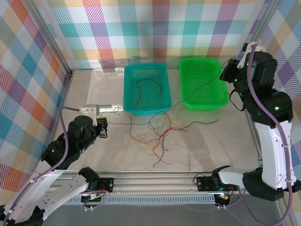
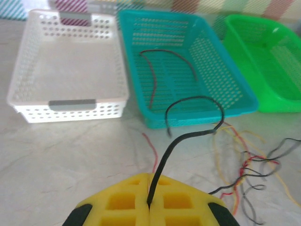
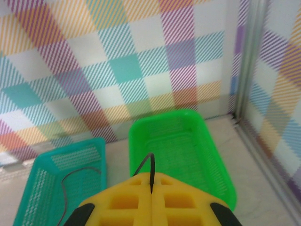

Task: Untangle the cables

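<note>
Top external view: a pale bench (image 1: 211,146) sits inside a booth with pastel checked walls (image 1: 141,28). The left arm (image 1: 61,150) bends in from the near left corner. The right arm (image 1: 270,117) rises at the far right, its wrist raised beside the green basket (image 1: 203,104). Three perforated baskets stand in a row at the back: a white basket (image 1: 94,89) on the left, a teal basket (image 1: 146,111) in the middle, and the green one on the right. One dark cable (image 1: 150,89) lies curled inside the teal basket.

The tangle of cables (image 1: 157,136), thin wires in black, red and yellow-orange, lies on the bench just in front of the teal basket, between the two arms.

Left wrist view: the left jaws, with yellow pads, are clenched on a black cable (image 2: 188,134). It rises from the seam between the pads, hooks back on itself, and ends in a free tip.

Right wrist view: the right jaws are pressed together on a second black cable (image 3: 150,165), which arches out of the seam above the green basket. From above, this wire runs over the green basket toward the tangle.
</note>
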### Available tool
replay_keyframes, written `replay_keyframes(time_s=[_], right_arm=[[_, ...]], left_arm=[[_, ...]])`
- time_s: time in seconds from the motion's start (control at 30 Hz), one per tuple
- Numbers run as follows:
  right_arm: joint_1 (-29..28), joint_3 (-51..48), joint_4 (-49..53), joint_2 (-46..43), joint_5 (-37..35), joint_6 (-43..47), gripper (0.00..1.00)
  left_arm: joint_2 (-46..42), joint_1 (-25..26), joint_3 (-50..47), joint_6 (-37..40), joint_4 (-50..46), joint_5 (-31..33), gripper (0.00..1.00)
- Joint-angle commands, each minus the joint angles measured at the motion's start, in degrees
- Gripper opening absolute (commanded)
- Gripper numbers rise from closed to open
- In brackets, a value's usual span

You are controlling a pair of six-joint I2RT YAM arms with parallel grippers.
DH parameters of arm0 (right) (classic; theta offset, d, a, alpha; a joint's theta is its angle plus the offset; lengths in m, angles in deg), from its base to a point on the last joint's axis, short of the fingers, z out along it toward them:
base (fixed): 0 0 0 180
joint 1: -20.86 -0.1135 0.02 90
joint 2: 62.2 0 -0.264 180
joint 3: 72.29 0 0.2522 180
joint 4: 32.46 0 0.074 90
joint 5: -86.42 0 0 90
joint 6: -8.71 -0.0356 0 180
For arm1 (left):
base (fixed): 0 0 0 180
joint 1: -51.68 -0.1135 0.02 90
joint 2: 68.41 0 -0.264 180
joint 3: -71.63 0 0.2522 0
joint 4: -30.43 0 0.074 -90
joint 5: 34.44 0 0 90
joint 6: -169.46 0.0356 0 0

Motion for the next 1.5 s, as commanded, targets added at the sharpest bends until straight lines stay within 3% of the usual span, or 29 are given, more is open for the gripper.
replay_keyframes(time_s=[0.0,0.2,0.4,0.7,1.3,1.47], right_arm=[[0.27,4.88,2.4,-0.1,-7.87,3.8,0.0],[0.26,9.72,1.85,-2.15,-12.38,4.76,0.0],[0.28,11.02,3.1,-2.48,-6.93,2.59,0.0],[0.21,11.22,1.5,-11.31,-14.0,0.29,0.0],[-5.28,7.44,-5.23,-22.11,-24.59,7.24,0.0],[-6.24,4.05,-10.53,-25.5,-25.26,13.45,0.0]], left_arm=[[-0.48,-2.01,-1.44,0.95,-2.03,3.49,0.0],[-0.96,-3.03,-1.87,0.89,-3.51,7.66,0.0],[-1.11,-3.07,-2.0,1.12,-3.48,8.61,0.0],[-1.23,-4.46,-2.57,0.04,-3.95,10.29,0.0],[0.49,-6.06,-2.65,-0.51,-4.55,10.6,0.0],[-0.01,-7.32,-2.6,-1.08,-4.3,10.28,0.0]])
